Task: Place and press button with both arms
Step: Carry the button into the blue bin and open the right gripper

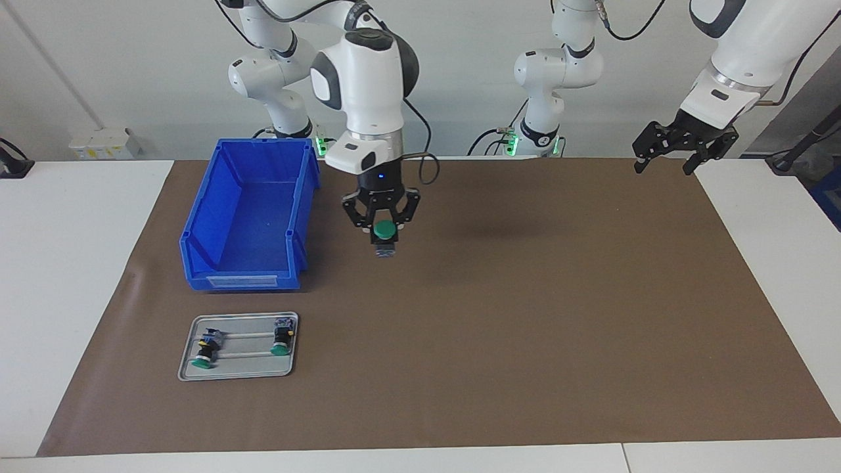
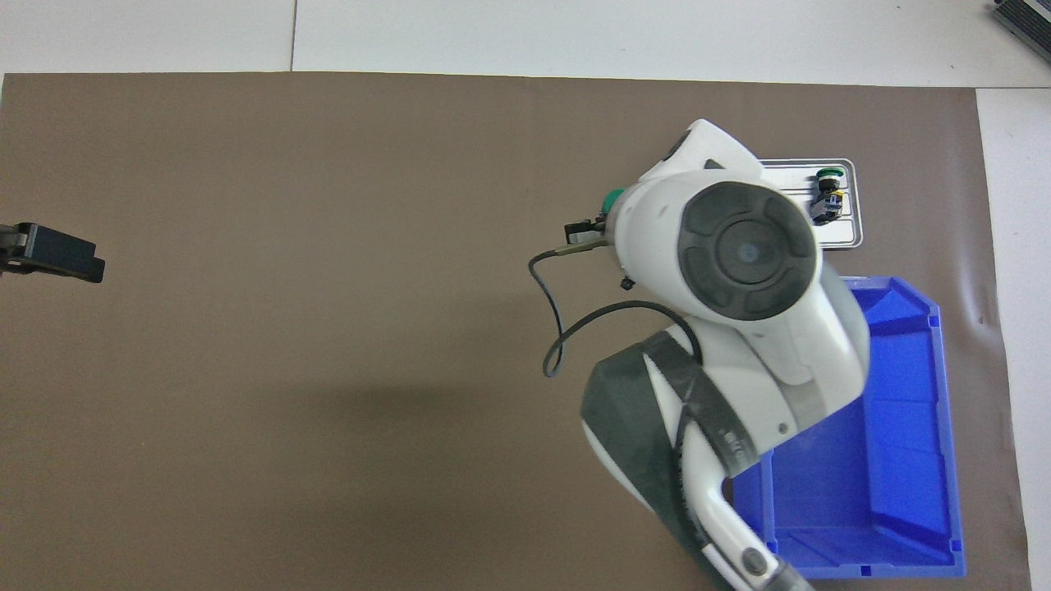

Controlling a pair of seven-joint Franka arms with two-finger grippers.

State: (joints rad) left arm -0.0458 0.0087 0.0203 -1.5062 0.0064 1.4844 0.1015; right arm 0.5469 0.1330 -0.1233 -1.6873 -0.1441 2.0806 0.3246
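My right gripper (image 1: 383, 231) is shut on a button (image 1: 385, 231) with a green cap, black body and grey-blue base. It holds the button in the air over the brown mat, beside the blue bin (image 1: 197, 226). In the overhead view the right wrist covers most of the gripper, and only the green cap (image 2: 612, 199) shows at its edge. My left gripper (image 1: 683, 148) is open and empty. It waits raised over the mat's edge at the left arm's end of the table, and its tip shows in the overhead view (image 2: 53, 253).
A small metal tray (image 1: 238, 374) lies on the mat farther from the robots than the bin. It holds two more buttons (image 1: 204, 355) (image 1: 282, 341). In the overhead view only one of them (image 2: 825, 197) shows beside the right arm. The bin (image 2: 936, 320) is open-topped.
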